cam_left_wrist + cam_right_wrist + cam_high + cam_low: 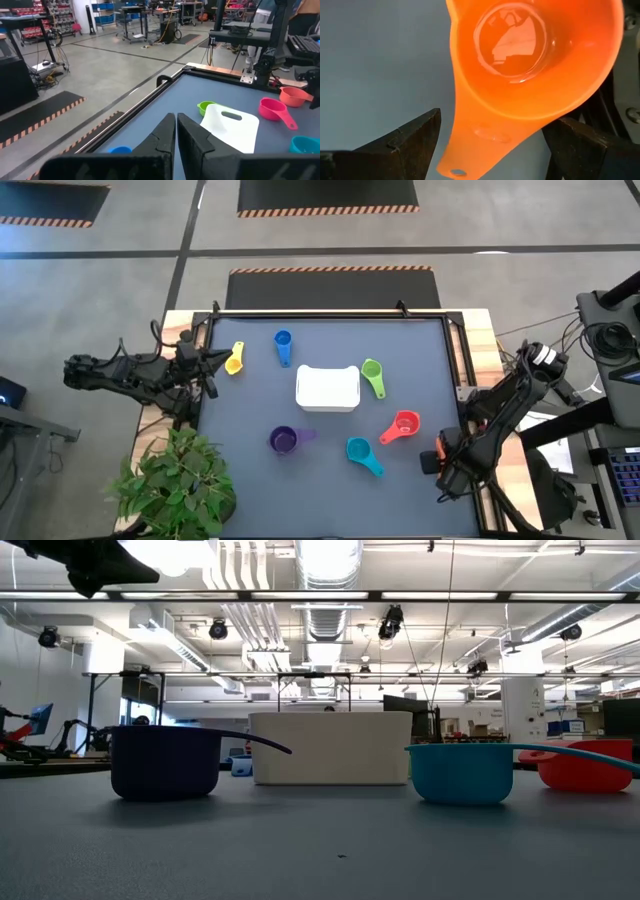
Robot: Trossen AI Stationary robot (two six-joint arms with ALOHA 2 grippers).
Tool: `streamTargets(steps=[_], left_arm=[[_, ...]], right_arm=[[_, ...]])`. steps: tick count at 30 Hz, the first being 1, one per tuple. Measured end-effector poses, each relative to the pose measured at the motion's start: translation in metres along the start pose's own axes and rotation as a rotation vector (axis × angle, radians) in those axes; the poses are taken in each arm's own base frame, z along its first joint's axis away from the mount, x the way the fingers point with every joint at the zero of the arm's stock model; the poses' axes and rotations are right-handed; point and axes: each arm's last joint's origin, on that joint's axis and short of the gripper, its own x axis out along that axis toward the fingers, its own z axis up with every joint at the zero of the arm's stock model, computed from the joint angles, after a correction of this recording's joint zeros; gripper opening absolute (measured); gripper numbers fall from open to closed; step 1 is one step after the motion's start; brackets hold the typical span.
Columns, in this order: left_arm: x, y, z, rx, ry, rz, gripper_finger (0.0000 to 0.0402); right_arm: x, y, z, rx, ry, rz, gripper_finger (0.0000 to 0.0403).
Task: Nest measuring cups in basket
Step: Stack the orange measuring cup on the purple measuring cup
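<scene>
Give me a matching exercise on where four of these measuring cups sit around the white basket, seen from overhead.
Things:
1. yellow cup
2. green cup
3. purple cup
4. teal cup

Places in the high view:
A. just right of the basket
B. below the basket, toward the left
C. far left, near the left gripper
D. below the basket, toward the right

Pairs: 1-C, 2-A, 3-B, 4-D

industrial lab; exposed ceiling ducts (pixel 322 600)
</scene>
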Motion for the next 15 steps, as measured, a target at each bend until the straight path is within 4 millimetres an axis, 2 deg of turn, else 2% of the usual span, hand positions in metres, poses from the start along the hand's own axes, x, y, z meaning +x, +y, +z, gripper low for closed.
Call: streamTargets(steps=[4, 10, 15], left_arm=[[0.0, -0.0002, 0.0011, -0.001, -0.009, -0.001, 0.0], [0.0, -0.0002, 0.0012, 0.0, -0.01, -0.001, 0.0], [0.0, -0.0002, 0.0013, 0.0, -0.01, -0.002, 0.0]], right_arm=[[-0.0001, 0.0007, -0.0007, -0.006, 0.007, 0.009, 0.0308], [-0.0007, 0.0016, -0.0007, -0.011, -0.002, 0.036, 0.0228], [-0.0007, 0.0022, -0.0013, -0.013, 0.004, 0.042, 0.018]])
